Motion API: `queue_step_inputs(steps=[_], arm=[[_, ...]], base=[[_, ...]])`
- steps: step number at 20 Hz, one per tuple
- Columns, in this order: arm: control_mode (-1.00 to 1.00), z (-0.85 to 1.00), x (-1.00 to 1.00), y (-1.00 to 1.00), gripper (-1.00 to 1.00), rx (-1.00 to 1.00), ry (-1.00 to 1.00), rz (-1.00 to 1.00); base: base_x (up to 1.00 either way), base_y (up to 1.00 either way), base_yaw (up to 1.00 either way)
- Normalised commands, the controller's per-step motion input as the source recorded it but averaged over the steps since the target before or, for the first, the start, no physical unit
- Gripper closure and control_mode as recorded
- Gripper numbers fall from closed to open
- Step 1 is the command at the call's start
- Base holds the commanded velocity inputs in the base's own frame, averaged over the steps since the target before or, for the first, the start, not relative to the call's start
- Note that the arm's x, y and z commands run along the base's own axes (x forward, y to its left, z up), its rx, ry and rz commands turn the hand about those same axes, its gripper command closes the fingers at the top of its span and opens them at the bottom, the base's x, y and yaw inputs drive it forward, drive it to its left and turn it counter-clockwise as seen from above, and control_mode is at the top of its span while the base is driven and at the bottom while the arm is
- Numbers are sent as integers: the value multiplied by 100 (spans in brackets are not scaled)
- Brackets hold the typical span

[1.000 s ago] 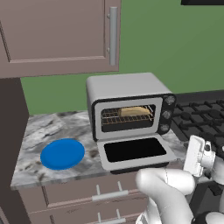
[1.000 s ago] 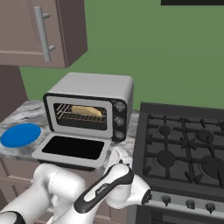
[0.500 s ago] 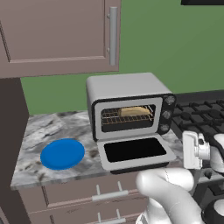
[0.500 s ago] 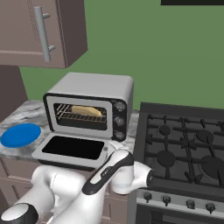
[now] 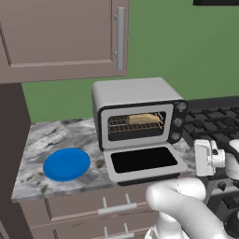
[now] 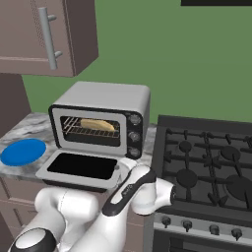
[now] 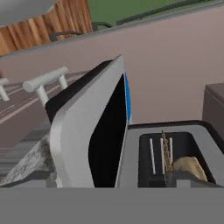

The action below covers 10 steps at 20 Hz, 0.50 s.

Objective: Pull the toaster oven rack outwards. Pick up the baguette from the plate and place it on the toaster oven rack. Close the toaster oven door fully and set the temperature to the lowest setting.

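The oven (image 5: 135,112) sits on the marble counter (image 5: 51,140), left of the black stove (image 6: 211,167) and under a wall cabinet (image 5: 60,37). Its door (image 5: 142,161) hangs fully open, lying flat toward the near edge of the counter, glass window facing up. Inside the cavity the rack (image 5: 135,125) carries the baguette (image 5: 144,119), which lies across the wires toward the right side. 3 dark knobs (image 5: 177,121) run down the oven's right front. The blue plate (image 5: 66,164) lies bare on the counter, left of the door and apart from it. The gripper (image 5: 205,158) is at the end of the white arm, just right of the open door's near corner and in front of the stove; its fingers stand wide and hold nothing. In the hand view the door (image 7: 94,135) fills the left, the cavity with the baguette (image 7: 189,167) lies to its right, and a sliver of plate (image 7: 127,98) shows behind the door's edge.
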Motion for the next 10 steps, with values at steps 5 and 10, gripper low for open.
queue_step_inputs(steps=[5, 10], arm=[[-100, -8, -1, 4, -100, -4, 3, 6], [-100, -13, -10, 0, -100, 0, 16, 0]], base=[[0, 0, 0], [0, 0, 0]])
